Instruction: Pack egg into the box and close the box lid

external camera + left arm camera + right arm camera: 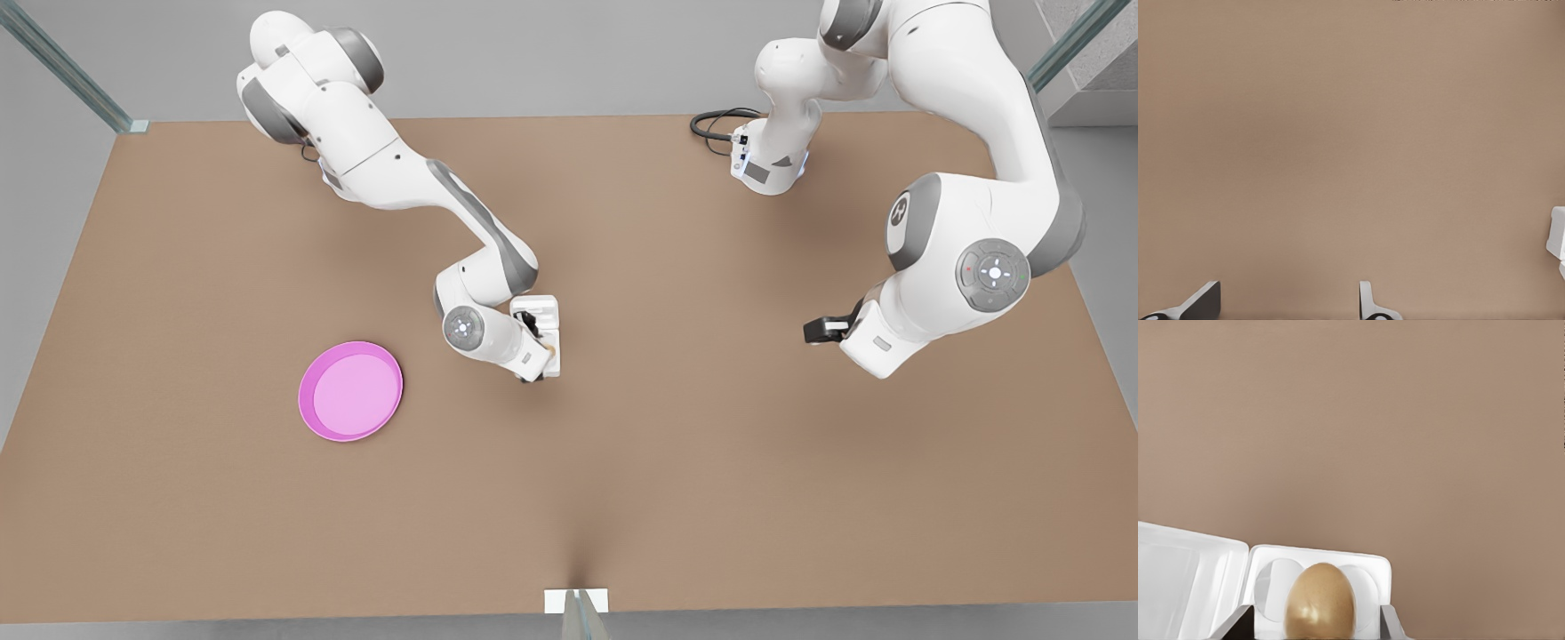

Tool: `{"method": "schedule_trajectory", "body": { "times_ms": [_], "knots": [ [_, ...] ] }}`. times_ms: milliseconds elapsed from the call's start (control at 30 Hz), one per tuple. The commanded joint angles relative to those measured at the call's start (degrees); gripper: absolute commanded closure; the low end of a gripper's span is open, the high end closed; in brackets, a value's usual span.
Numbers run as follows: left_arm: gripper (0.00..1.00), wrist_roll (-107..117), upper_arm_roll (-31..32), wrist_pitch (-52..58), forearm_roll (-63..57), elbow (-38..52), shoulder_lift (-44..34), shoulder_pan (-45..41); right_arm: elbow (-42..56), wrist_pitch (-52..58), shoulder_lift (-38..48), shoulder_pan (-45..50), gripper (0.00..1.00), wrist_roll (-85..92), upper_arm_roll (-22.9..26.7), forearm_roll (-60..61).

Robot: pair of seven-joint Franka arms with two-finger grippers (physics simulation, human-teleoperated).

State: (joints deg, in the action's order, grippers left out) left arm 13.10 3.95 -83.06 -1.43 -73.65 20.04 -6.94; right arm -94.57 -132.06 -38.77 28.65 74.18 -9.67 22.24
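The right gripper (1319, 628) has the small tan-brown oval egg (1319, 601) between its two dark fingers (1390, 623), which are set apart from the egg's sides. In the right wrist view the egg sits directly above the small white square box (1368, 565), whose round cups show behind it; whether the egg touches a cup cannot be told. The flat white box lid (1185, 583) lies open, hinged beside the cup section. In the front view this gripper (539, 356) is at the table centre, at roughly 2 o'clock from the round pink plate (350, 391), with the box (544, 313) partly covered by the wrist. Its arm descends from a base at the table's far edge on the front view's left, elbow bent, forearm angled down toward the box. The left gripper (1288, 308) hangs over bare brown table (1338, 133), its fingertips (1366, 300) set well apart with nothing between them. In the front view the left gripper (820, 331) is at 3 o'clock from the box and well apart from it; the arm is folded over, wrist held above the table, and it waits.
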Motion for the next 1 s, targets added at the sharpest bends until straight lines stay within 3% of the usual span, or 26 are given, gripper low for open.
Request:
{"method": "schedule_trajectory", "body": {
  "times_ms": [0,167,233,267,300,333,400,500,567,633,733,967],
  "knots": [
    [0.00,0.00,0.00,0.00,0.02,0.00,0.00,0.00,0.09,0.05,0.10,0.00,0.00,0.00,0.09,-0.09],
    [0.00,0.00,0.09,0.00,0.02,0.00,-0.09,0.00,1.32,5.23,2.73,-5.62,0.00,-1.58,0.35,0.18],
    [0.00,0.09,0.09,0.00,0.02,0.00,0.00,-1.14,1.41,11.12,5.81,-6.42,0.00,-10.36,8.87,-0.18],
    [0.02,9.12,0.09,1.58,1.07,0.35,0.00,-6.32,1.41,13.93,7.57,-6.94,0.00,-17.04,12.65,-0.26],
    [0.57,22.58,0.53,3.42,5.37,0.70,-0.53,-12.21,1.41,13.85,9.24,-8.09,0.00,-21.70,14.23,-0.53],
    [0.70,28.03,4.13,6.06,8.28,1.49,-0.36,-14.50,1.49,13.85,11.61,-8.09,0.00,-31.19,16.34,-0.70],
    [0.79,40.25,11.34,6.15,8.28,2.20,-0.09,-18.63,1.49,15.52,14.60,-8.00,0.00,-46.83,20.30,-0.88],
    [0.79,54.40,11.43,4.84,11.18,3.08,2.89,-29.70,1.14,19.03,20.13,-11.42,0.00,-68.19,20.57,-11.69],
    [0.79,60.82,11.34,-0.08,10.92,3.16,8.52,-36.65,-0.35,20.35,26.02,-20.48,0.00,-75.32,12.57,-19.60],
    [0.79,59.94,11.34,-5.36,10.65,4.31,13.44,-37.88,-2.11,20.35,29.45,-22.06,0.00,-75.41,12.57,-22.32],
    [0.79,55.38,11.25,-8.61,6.70,6.33,20.03,-37.88,0.97,28.96,30.68,-22.59,0.00,-75.50,14.41,-22.32],
    [0.79,43.24,11.25,-11.95,5.47,6.51,26.36,-38.67,4.31,30.02,28.75,-25.84,0.00,-76.29,17.66,-22.50]
  ]
}}
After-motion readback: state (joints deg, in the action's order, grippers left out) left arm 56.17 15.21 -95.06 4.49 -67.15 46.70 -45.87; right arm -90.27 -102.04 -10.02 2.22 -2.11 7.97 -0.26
